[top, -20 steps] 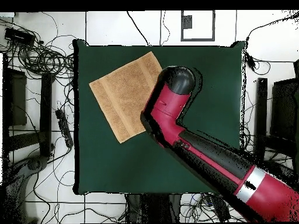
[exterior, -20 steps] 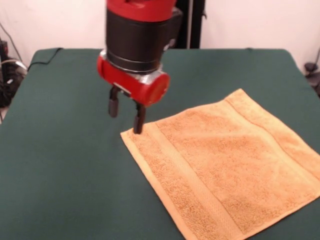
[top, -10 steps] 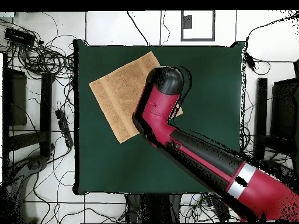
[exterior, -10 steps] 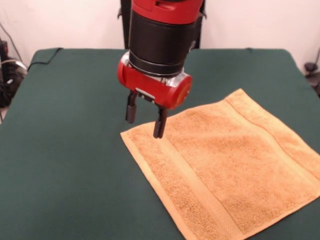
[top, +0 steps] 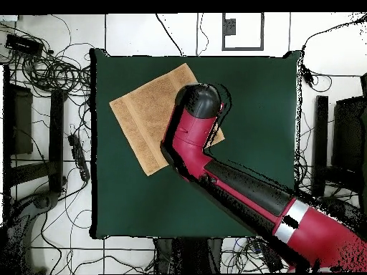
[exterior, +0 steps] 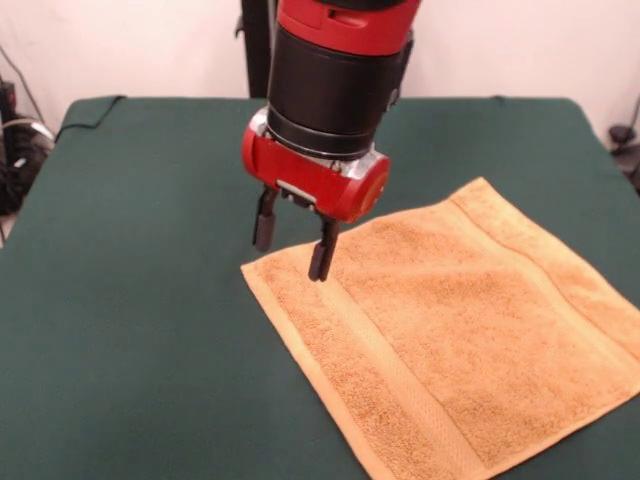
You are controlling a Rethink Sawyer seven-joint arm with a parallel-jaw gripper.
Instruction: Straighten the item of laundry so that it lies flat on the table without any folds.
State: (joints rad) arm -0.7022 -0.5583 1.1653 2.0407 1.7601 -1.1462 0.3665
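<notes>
Hand (exterior: 293, 240) hangs upright, fingers spread and empty, well above the flat towel's (exterior: 460, 330) edge on the table (exterior: 130, 300).

The table (exterior: 130, 300) was covered in plain dark green cloth, and only one thing lay on it: an orange-tan towel (exterior: 470, 340), spread flat and turned cornerwise to the table's edges. A woven border band (exterior: 385, 365) ran along one side of it.

Lab: cable tangle (top: 50, 68) on tiled floor (top: 136, 32).
</notes>
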